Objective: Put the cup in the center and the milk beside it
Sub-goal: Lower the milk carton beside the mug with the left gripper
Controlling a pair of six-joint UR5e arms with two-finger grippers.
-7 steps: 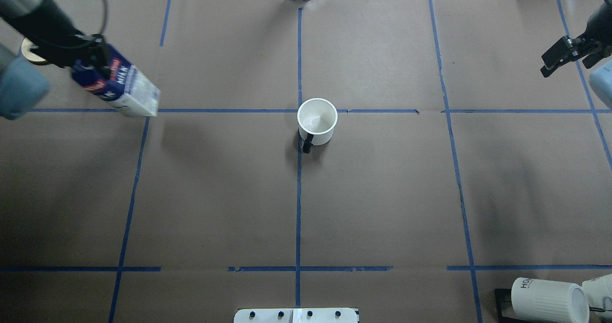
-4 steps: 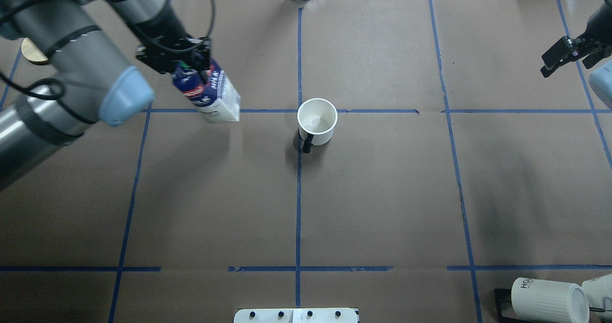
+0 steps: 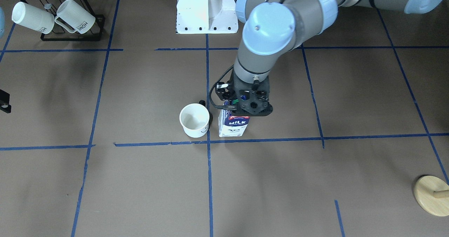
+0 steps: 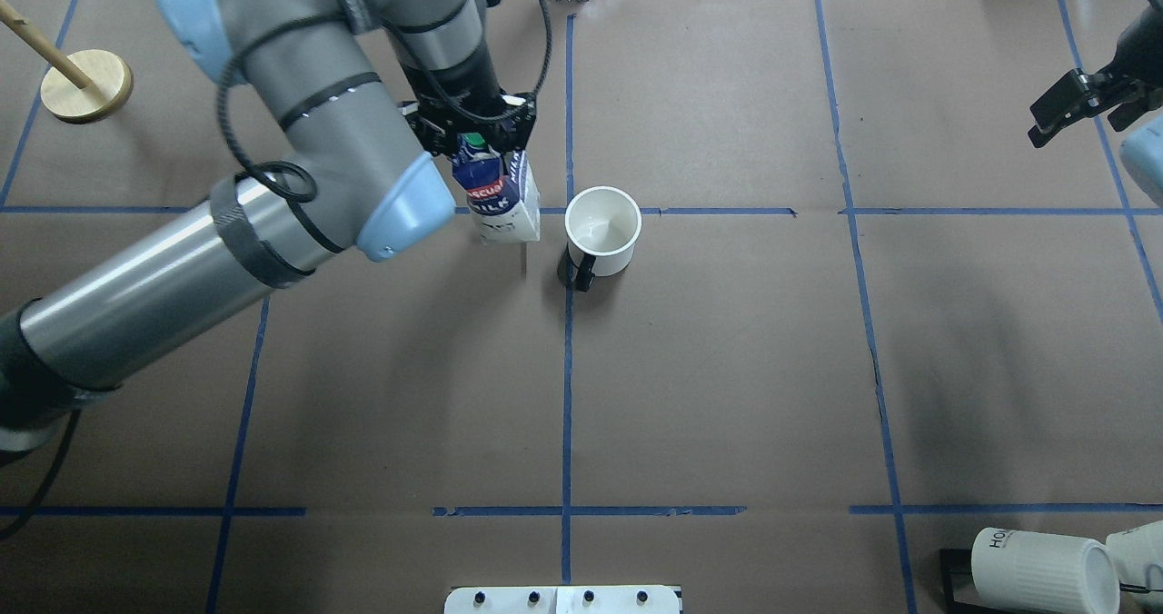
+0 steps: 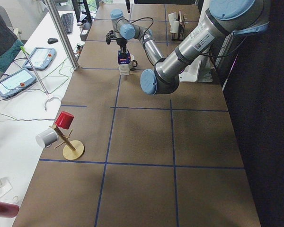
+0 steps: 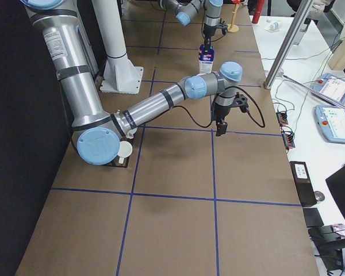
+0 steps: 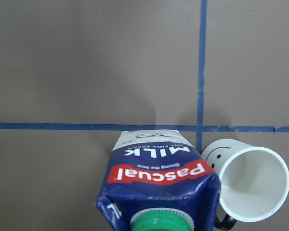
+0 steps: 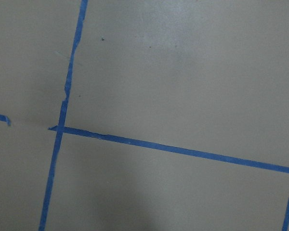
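Note:
The white smiley cup point(image 4: 602, 230) stands upright by the center tape crossing point(image 4: 569, 211), handle toward the robot. It also shows in the front view point(image 3: 194, 121) and the left wrist view point(image 7: 253, 185). My left gripper point(image 4: 477, 133) is shut on the top of the blue and white milk carton point(image 4: 504, 201), held upright just left of the cup with a small gap between them. In the front view the carton point(image 3: 233, 124) is at table level; I cannot tell whether it touches. My right gripper point(image 4: 1036, 122) is open and empty, high at the far right.
Two ribbed HOME mugs hang on a black rack point(image 3: 52, 18) at the robot's near right corner. A wooden peg stand point(image 4: 86, 87) sits at the far left. The white robot base point(image 3: 207, 9) is at the near middle edge.
My left arm has carried the milk carton rightward from the far left of the table to just beside the cup. The cup and the right arm have not moved.

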